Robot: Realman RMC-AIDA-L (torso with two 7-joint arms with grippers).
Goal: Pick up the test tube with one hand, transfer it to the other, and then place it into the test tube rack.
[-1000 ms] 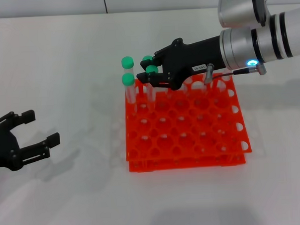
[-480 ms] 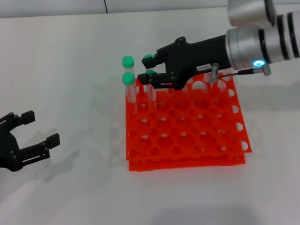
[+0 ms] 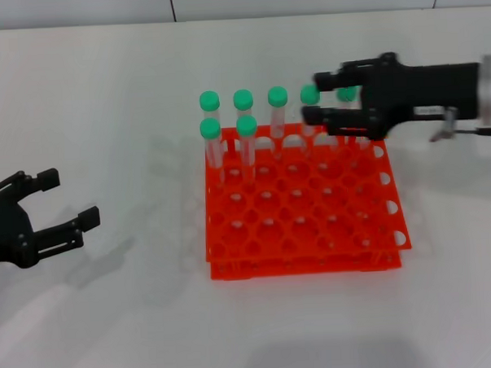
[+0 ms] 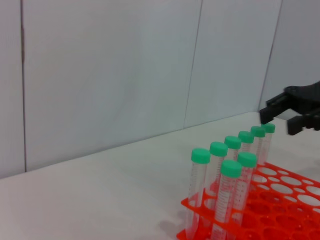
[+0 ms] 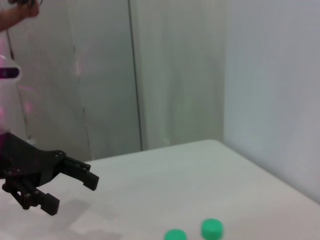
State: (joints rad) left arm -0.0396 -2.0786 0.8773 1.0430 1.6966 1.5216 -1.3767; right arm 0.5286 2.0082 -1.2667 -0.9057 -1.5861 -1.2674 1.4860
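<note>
White worktop (image 3: 103, 92) holds the orange test tube rack (image 3: 304, 230); right pincer (image 3: 317, 99) released above capped tubes, left pincer (image 3: 71, 204) released, idle.

Lab bench: test tube rack (image 3: 303, 206), white table (image 3: 103, 100).

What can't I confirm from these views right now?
- Head view: the far-right test tube in the back row is mostly hidden behind the right gripper.
- Left wrist view: the test tube rack is cut off by the picture's edge.
- Right wrist view: only two green caps show; tubes and rack fall outside the picture.
</note>
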